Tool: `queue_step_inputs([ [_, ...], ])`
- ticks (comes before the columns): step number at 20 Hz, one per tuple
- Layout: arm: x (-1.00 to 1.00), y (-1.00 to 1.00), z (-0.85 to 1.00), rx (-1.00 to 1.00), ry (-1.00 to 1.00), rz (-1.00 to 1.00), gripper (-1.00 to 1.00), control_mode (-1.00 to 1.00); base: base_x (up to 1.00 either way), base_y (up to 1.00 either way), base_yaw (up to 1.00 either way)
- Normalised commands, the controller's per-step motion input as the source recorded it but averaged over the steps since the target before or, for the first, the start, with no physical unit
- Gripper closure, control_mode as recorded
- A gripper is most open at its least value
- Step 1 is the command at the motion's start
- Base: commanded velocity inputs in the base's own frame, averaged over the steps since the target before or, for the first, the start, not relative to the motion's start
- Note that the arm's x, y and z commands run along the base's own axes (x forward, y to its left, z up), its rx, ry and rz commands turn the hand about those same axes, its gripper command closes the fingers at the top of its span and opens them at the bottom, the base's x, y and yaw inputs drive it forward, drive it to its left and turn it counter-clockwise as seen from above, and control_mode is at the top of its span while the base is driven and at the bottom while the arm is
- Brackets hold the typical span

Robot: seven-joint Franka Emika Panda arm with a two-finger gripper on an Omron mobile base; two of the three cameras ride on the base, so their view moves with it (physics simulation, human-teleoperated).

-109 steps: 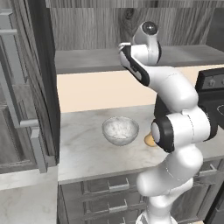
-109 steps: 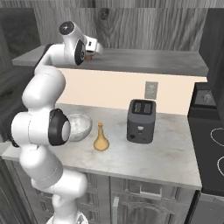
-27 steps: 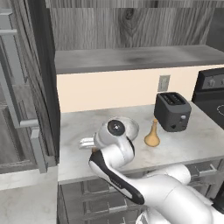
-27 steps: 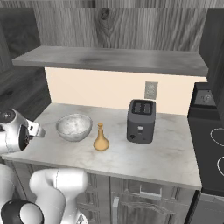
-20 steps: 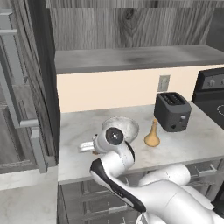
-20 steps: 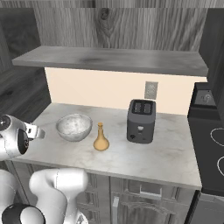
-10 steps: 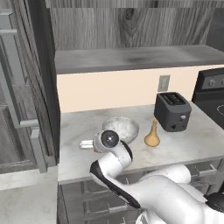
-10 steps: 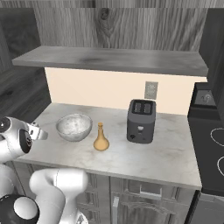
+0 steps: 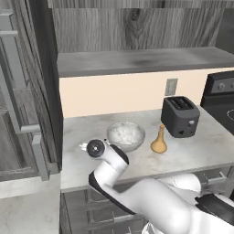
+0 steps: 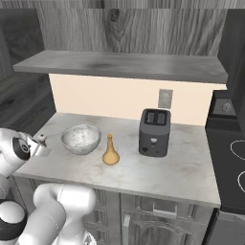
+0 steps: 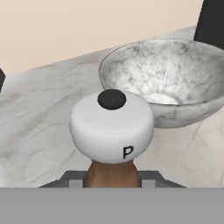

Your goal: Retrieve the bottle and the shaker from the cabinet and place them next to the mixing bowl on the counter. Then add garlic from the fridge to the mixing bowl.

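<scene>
The gripper (image 11: 112, 183) is clenching the small brown wooden shaker with the rounded white top (image 11: 112, 127) by its waist, just before the marbled grey-white mixing bowl (image 11: 175, 83). It looks light, rigid and top-heavy; gripping low seems steadiest.

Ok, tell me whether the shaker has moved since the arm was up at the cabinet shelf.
Yes. The shaker, held in the claw, has come down from the cabinet shelf to counter level, beside the mixing bowl, on the side away from the bottle.
</scene>
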Motion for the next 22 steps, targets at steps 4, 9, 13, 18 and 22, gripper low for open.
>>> queue_step_inputs([
  [4,0.22,0.00,-0.01,-0.02,0.00,-0.24,1.00,-1.00,0.00,0.00,0.00],
  [9,0.09,0.00,-0.02,-0.01,0.00,-0.09,1.00,-1.00,0.00,0.00,0.00],
  [13,0.00,-0.04,-0.07,0.00,0.00,0.00,1.00,-1.00,0.00,0.00,0.00],
  [18,0.03,-0.14,-0.08,0.00,0.00,0.00,1.00,-1.00,0.00,0.00,0.00],
  [22,0.13,-0.16,-0.01,0.00,0.00,0.00,1.00,-1.00,0.00,0.00,0.00],
])
